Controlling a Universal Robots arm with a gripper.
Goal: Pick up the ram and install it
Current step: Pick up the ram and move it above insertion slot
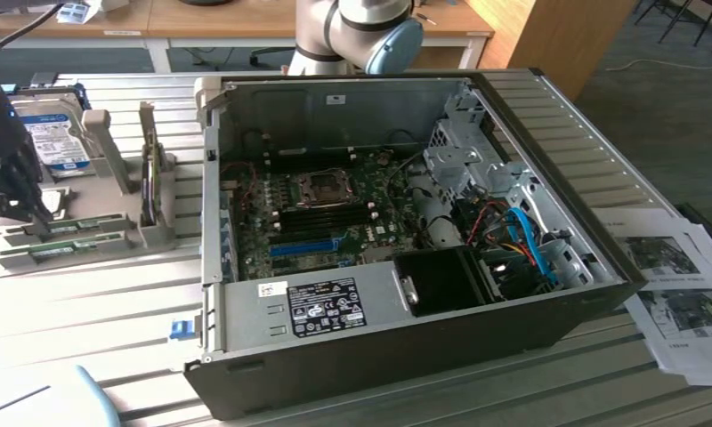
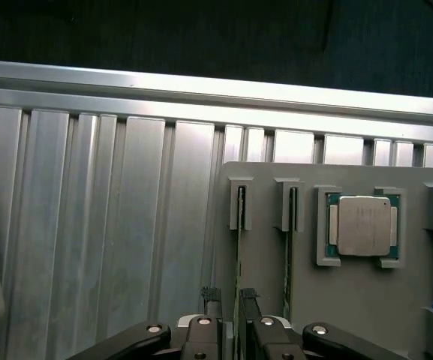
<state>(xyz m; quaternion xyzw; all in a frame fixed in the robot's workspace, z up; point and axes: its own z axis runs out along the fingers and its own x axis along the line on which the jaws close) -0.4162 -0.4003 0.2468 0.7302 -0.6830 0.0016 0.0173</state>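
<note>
Two rams stand on edge in the slots of a grey holder. The nearer ram shows as a thin green line that runs between my fingertips. A second ram stands parallel beside it. My gripper is open, one finger on each side of the nearer ram's edge. In the exterior view my gripper hangs over the holder at the far left, with the green rams beside it. The open computer case lies in the middle, its motherboard exposed.
A CPU sits in a recess of the holder next to the rams. A silver hard drive leans in a stand behind it. Papers lie at the exterior view's right. The ribbed metal table spreads around the holder.
</note>
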